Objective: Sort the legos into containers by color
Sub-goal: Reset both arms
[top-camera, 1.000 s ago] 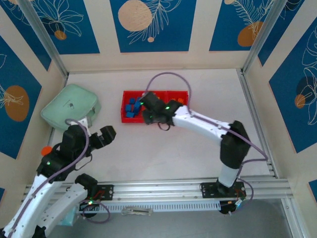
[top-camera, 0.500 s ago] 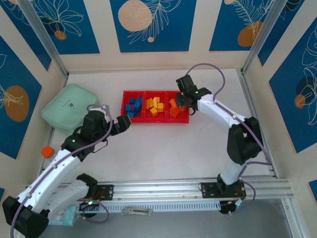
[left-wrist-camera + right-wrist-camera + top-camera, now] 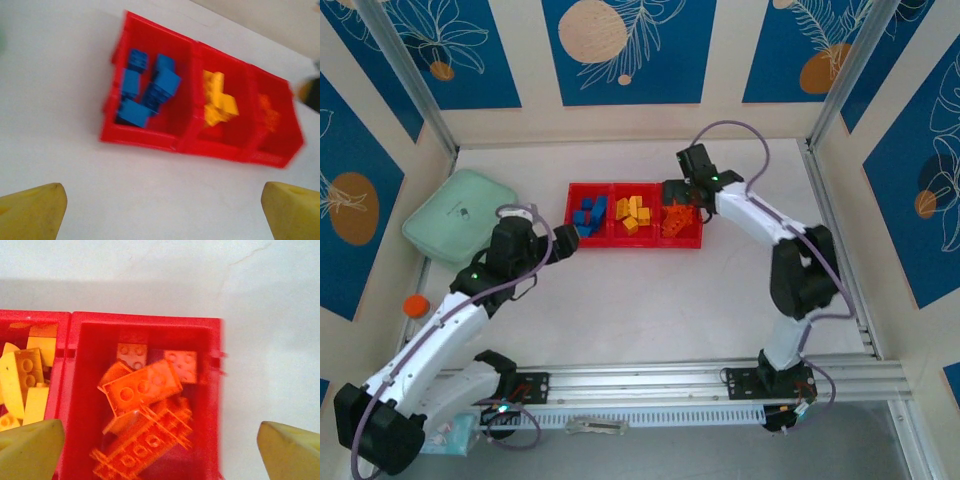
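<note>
The red tray (image 3: 636,241) holds three containers in a row. Blue legos (image 3: 588,214) fill the left one, yellow legos (image 3: 633,211) the middle one and orange legos (image 3: 676,219) the right one. My right gripper (image 3: 677,194) hangs open above the orange container with nothing between its fingers. The right wrist view looks straight down on the orange legos (image 3: 145,405), some flat and ridged, with the yellow legos (image 3: 24,385) at the left edge. My left gripper (image 3: 564,240) stands open just off the tray's left front corner. In the left wrist view, blue legos (image 3: 147,92) lie beyond its yellow fingertips (image 3: 31,212).
A mint-green lidded case (image 3: 460,215) lies at the left of the table. A small orange object (image 3: 414,304) sits by the left wall. An aluminium rail (image 3: 700,380) runs along the near edge, and walls close in the back and sides.
My right gripper swung from the tray's blue end to the orange container and opened. My left arm reached forward toward the tray's left front corner.
</note>
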